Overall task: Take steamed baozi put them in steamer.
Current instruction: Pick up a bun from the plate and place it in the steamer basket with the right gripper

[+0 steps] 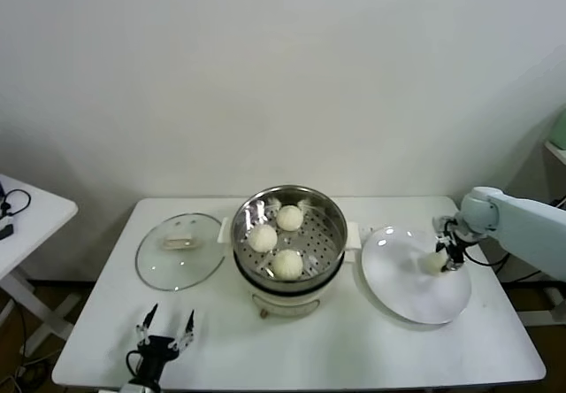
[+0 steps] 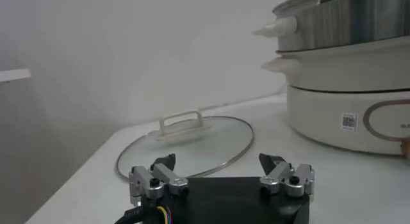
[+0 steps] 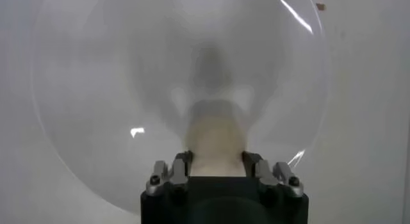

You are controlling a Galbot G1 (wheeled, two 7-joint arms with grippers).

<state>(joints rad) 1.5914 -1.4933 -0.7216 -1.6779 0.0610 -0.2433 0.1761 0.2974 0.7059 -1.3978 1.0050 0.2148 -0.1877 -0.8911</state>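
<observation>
The steamer [image 1: 329, 247] stands mid-table on its white pot base; its steel wall also shows in the left wrist view [image 2: 359, 24]. Three creamy-white baozi lie in it: one at the back [image 1: 289, 218], one on the left [image 1: 263, 237], one at the front [image 1: 286, 264]. A fourth baozi [image 1: 433, 262] is over the white plate [image 1: 407, 300] on the right. My right gripper [image 1: 440, 260] is closing on that baozi [image 3: 216, 139], its fingers on both sides. My left gripper [image 1: 164, 327] is open and empty near the table's front left edge.
The round glass lid [image 1: 179, 251] with a handle lies flat left of the steamer and shows in the left wrist view [image 2: 186, 139]. A second white table [image 1: 26, 211] stands at the far left. A wall rises behind the table.
</observation>
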